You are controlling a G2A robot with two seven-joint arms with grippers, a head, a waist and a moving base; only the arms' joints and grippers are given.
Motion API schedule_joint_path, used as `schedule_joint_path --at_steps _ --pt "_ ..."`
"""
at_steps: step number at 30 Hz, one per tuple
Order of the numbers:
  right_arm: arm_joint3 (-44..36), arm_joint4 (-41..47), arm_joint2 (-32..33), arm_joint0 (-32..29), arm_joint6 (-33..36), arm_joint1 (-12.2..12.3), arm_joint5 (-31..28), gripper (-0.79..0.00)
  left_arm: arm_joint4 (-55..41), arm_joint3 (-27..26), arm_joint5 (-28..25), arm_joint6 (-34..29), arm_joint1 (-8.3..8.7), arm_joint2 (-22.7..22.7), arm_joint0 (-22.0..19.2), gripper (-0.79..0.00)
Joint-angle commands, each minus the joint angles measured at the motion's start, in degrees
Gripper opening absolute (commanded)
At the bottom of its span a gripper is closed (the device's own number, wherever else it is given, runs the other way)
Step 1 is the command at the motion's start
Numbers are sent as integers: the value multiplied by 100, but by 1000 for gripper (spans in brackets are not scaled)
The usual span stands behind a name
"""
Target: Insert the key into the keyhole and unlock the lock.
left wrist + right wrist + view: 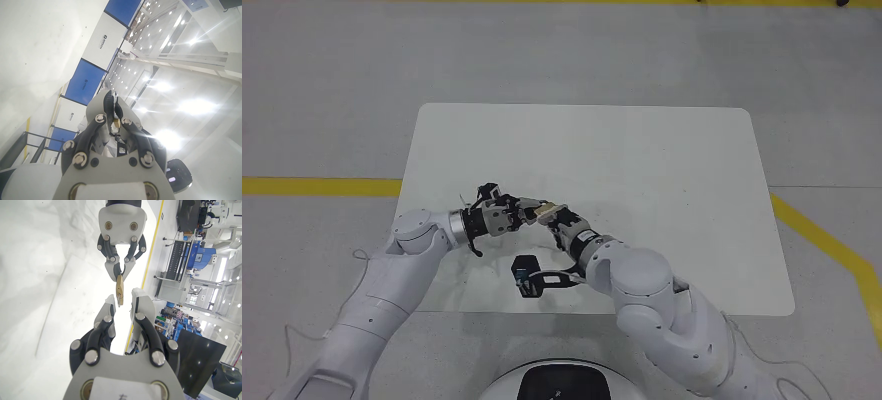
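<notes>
- Left claw (119,276) is clamped on the shackle of the brass lock (119,287), holding it over the near-left part of the desk (662,160).
- Right claw (123,296) is open, fingers either side of the keyhole end.
- Silver key (118,297) looks seated already; I'd guess only the turn's left.

Over the white table (662,160), the left gripper (533,212) and right gripper (555,219) meet at the brass lock (546,211)
</notes>
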Motion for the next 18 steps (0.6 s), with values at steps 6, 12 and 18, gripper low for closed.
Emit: schedule_joint_path --at_steps 6,12,18 --pt "-371 399 635 -428 -855 125 -28 -677 440 -99 -575 -19 29 -62 0 -785" --pt "-242 812 1409 -751 -2264 334 -268 -785 658 -233 -1157 -54 51 -178 31 -785" --pt "236 624 1428 -718 -3134 561 -268 -785 739 -306 -1523 -214 60 -248 33 -785"
